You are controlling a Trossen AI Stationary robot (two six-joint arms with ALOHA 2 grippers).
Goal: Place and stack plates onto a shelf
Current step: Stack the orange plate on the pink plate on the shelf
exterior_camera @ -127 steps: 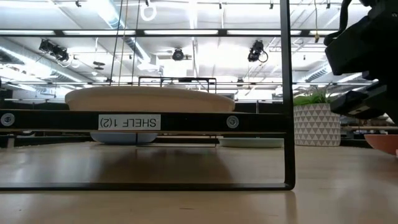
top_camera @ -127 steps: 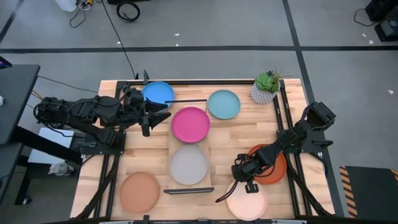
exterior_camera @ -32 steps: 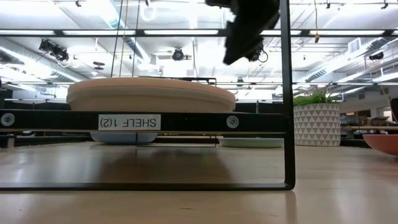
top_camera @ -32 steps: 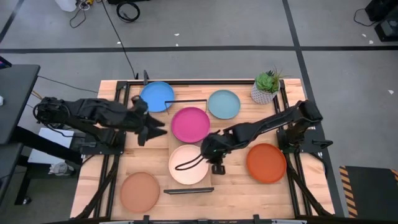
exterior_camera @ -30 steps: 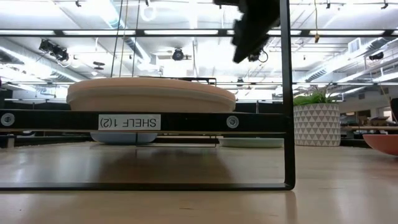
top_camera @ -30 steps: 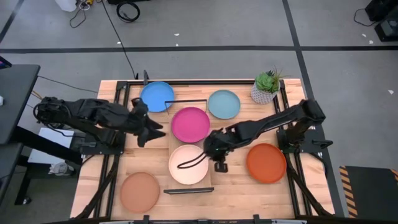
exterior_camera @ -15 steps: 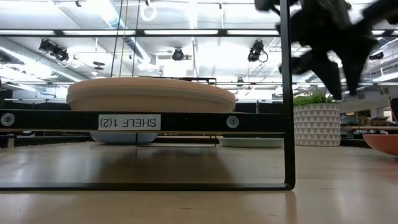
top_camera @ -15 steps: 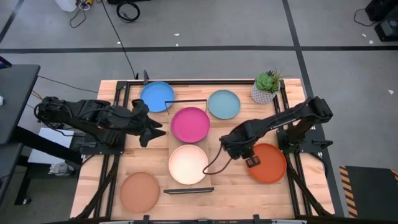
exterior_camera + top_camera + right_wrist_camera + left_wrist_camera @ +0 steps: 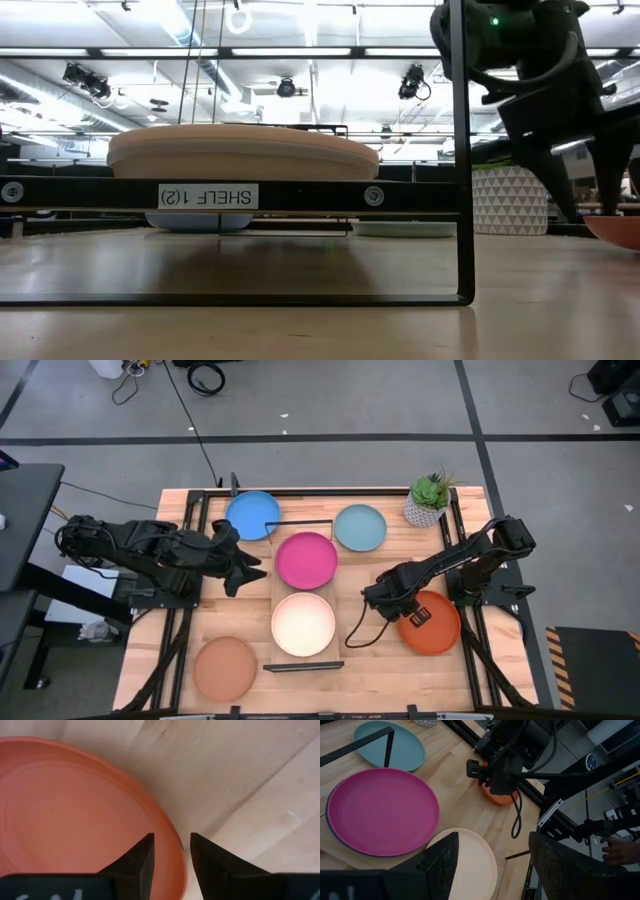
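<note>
Orange plate (image 9: 75, 815) cut off by frame edges in right wrist view; only a sliver (image 9: 615, 229) visible at low view's border. Cream plate (image 9: 470, 867) partly masked by left gripper's (image 9: 492, 862) own fingers (image 9: 440, 865) in left wrist view. Teal plate (image 9: 390, 745) clipped at frame edge there. Right gripper (image 9: 590, 190) cropped in low view, partly behind shelf (image 9: 230, 195) frame post. Plate under cream plate on shelf mostly covered; colour not determinable. Hand (image 9: 621, 851) at left wrist view's border, mostly out of frame.

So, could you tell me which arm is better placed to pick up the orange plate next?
Right. The right gripper hangs open over the orange plate's rim, fingers straddling its edge. The left gripper waits across the table.
</note>
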